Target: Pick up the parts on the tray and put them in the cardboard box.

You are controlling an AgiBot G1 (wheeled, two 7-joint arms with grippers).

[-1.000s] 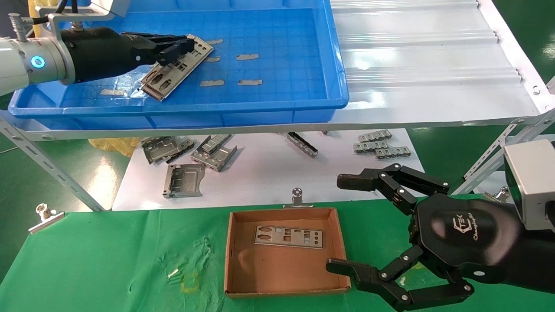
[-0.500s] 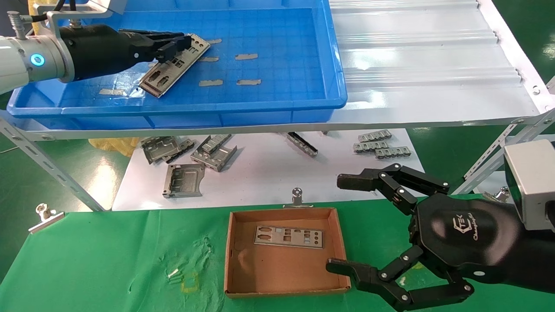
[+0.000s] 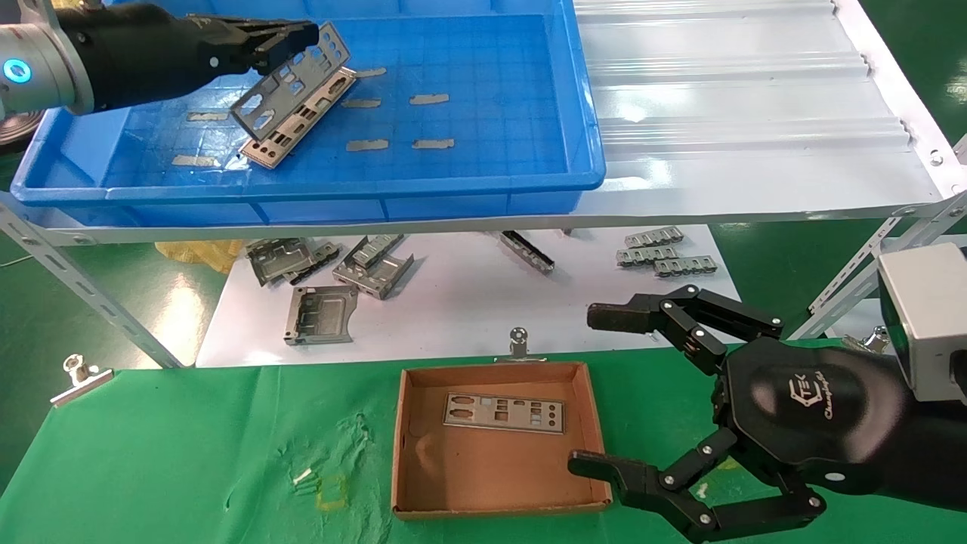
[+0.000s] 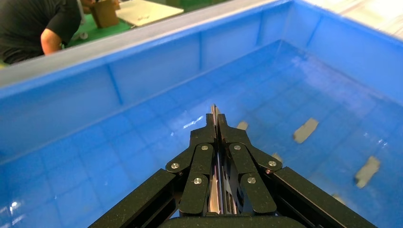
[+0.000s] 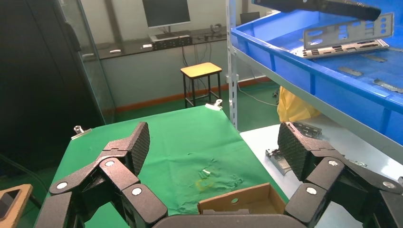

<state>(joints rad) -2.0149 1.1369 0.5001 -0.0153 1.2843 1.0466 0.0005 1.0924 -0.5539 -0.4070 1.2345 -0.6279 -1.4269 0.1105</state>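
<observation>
The left gripper (image 3: 298, 34) is hovering over the left part of the tray (image 3: 582, 113), its jaws clamped together on the upper edge of one part (image 3: 291, 79), which is hanging tilted and clear of the tray floor. In the left wrist view the fingers (image 4: 202, 156) are pressing flat against each other with the thin plate edge (image 4: 214, 110) projecting between them. Directly beneath the lifted plate, a second part (image 3: 298, 121) is lying flat on the gridded blue floor, near several strips of tan tape (image 3: 430, 99). The tray is sitting on the white corrugated metal sheet (image 3: 755, 91). The cardboard box (image 3: 404, 453) is resting on the green cloth (image 3: 151, 453) at the near edge of the work area, and a third part (image 3: 504, 412) is lying flat inside it, close to the far wall. The right gripper (image 3: 597, 389) is idling high above the table, to the right of the box, its jaws standing wide apart and holding nothing. Bent grey metal brackets (image 3: 321, 313) are lying on the white surface between the tray shelf and the box.
</observation>
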